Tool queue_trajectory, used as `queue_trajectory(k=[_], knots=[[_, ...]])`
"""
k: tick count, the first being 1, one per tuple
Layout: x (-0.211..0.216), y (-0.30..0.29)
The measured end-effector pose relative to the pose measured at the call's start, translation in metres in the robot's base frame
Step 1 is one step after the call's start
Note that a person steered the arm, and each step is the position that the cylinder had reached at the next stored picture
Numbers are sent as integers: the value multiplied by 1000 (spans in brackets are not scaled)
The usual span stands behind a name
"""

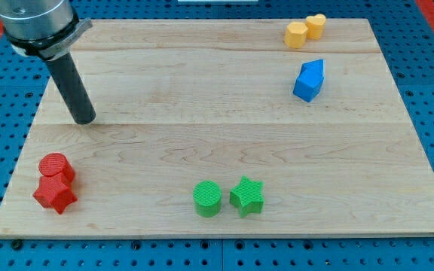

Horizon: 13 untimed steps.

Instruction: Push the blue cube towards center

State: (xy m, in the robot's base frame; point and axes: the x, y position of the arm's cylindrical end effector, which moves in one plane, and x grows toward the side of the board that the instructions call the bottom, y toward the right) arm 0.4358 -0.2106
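Blue cube (309,80): 1 item, upper right of the board (202,105), near the right edge and just below the pair of yellow blocks (305,30) at the view's top; it appears to be 2 blue pieces touching, or 1 irregular block, which cannot be told apart. Position relative to board centre: up and to the view's right, so the required travel is leftward and slightly down. Tip (86,119): end of a dark rod, no jaws, carrying nothing, touching no block; located at the view's left, well apart from the cube with most of the board's width between them. Governing relation: the cube lies to the right of the tip and a little higher, which puts the tip on the wrong side; by judgement it must pass around to the cube's far right face before pushing. Other stock: 2 red blocks (55,181) at lower left, touching; green cylinder (208,198) and green star (246,196) at bottom centre, side by side, clear of the likely path.
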Motion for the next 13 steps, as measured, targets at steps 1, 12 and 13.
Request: queue_trajectory(k=[1,12,13], knots=[[0,6],[-57,343],[-39,351]])
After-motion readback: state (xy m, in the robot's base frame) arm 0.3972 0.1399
